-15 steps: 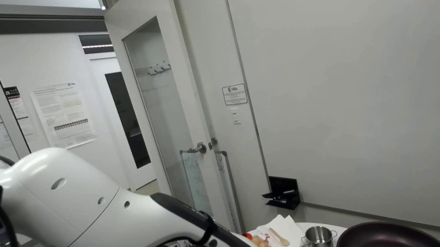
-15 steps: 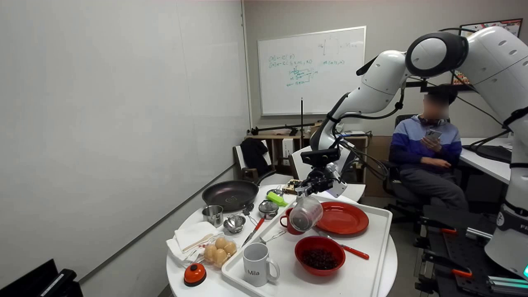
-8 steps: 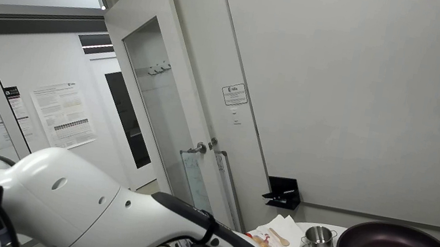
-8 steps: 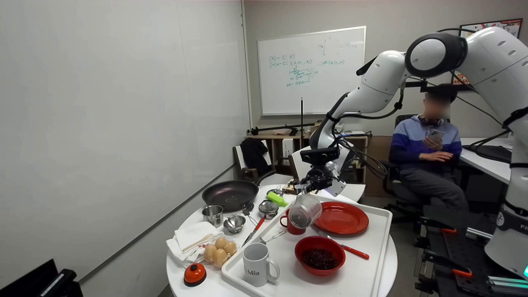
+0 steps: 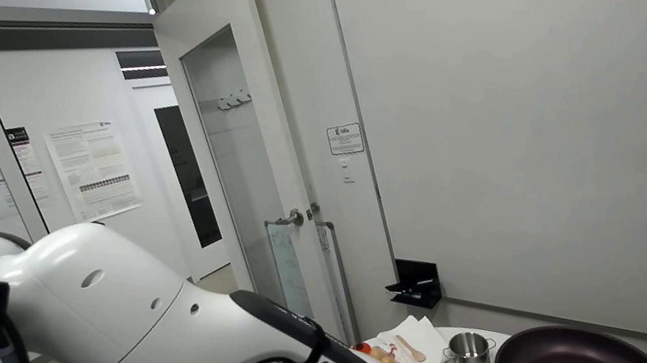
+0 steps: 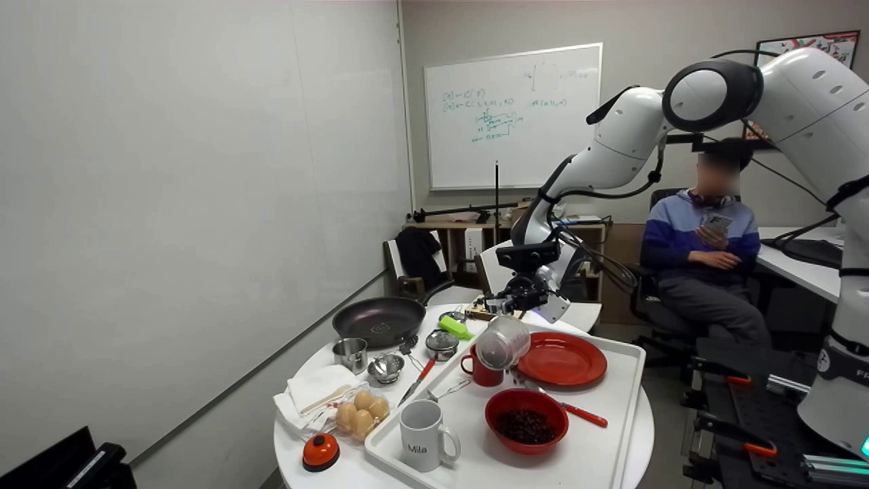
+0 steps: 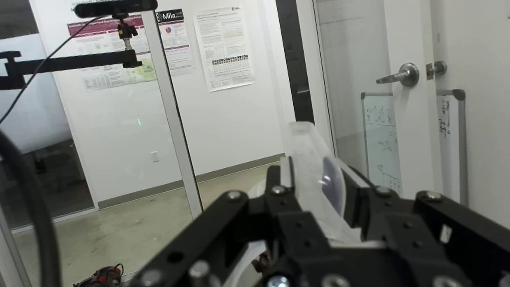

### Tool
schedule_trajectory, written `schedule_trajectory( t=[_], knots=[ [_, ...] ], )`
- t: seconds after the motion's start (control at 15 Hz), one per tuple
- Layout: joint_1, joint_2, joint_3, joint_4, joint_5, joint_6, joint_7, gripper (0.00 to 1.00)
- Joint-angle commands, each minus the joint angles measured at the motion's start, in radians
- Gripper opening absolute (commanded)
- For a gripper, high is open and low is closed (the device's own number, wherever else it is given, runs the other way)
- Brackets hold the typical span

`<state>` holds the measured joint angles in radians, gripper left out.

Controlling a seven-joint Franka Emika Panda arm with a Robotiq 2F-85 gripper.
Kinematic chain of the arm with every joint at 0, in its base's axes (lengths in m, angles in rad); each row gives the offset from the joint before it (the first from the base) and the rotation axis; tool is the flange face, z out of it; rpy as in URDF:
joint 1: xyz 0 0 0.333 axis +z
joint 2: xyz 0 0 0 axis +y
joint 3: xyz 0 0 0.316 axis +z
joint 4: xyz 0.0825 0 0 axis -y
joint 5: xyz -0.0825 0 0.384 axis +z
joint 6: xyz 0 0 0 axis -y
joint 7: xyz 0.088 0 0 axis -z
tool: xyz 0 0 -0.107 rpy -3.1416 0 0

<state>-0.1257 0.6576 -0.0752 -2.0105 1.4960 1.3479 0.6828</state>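
Gripper [image 7: 318, 177] is clamping the clear cup [image 6: 504, 341], apparently by its handle [image 7: 306, 153]. Cup is hanging tilted, higher than the red bowl [image 6: 527, 401], off from it toward the red mug. I'd be turning it slowly, guarding against slip. Near the bowl, the cup is overlapping the red mug [image 6: 487, 377] from here; can't tell contact, so I'd be giving it height. Tray [image 6: 585, 462] edges are running apart from the bowl; open room is showing straight above it.

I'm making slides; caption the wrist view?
Claw gripping a clear plastic cup, with an open door and a wall poster beyond.
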Motion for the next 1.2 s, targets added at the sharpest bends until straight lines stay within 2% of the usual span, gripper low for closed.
schedule_trajectory(
  t=[0.0, 0.13, 0.8, 1.13],
  knots=[
    [-0.002, 0.02, -0.008, 0.019, 0.026, -0.039, 0.0, 0.11],
    [0.002, 0.014, -0.01, 0.013, 0.034, -0.024, 0.003, 0.11],
    [0.107, -0.044, -0.03, -0.001, -0.037, 0.252, 0.126, 0.11],
    [0.18, -0.073, -0.03, 0.005, -0.12, 0.445, 0.229, 0.11]
  ],
)
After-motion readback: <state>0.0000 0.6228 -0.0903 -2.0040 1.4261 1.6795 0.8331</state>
